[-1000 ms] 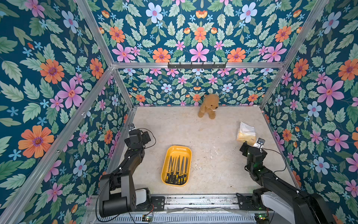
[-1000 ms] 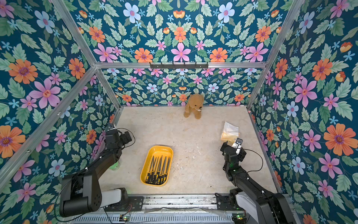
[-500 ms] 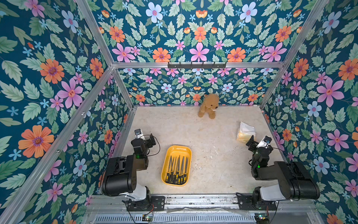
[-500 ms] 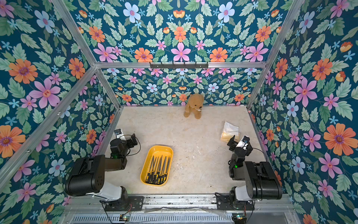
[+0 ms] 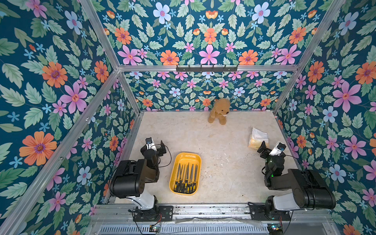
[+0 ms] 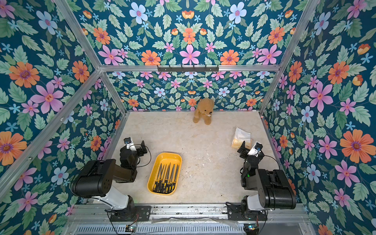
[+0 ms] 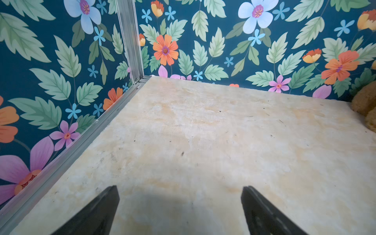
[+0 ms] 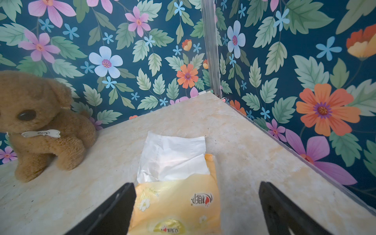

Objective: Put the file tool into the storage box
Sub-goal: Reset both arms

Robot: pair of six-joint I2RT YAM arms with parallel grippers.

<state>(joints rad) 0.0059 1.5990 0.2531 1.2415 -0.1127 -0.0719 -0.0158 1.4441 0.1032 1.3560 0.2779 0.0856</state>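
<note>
Though upside down, red-heart logo (image 8: 201, 199) on the yellow tissue pack (image 8: 173, 209).

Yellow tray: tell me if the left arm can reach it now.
Probably yes: the tray lies close beside the left arm, nothing stands between them, and the left gripper is open and empty.

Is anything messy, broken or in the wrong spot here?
Nothing looks broken or spilled. The files all lie side by side inside the yellow storage box. The only untidy bit is a white tissue sticking out of the tissue pack. The toy dog sits upright.
</note>
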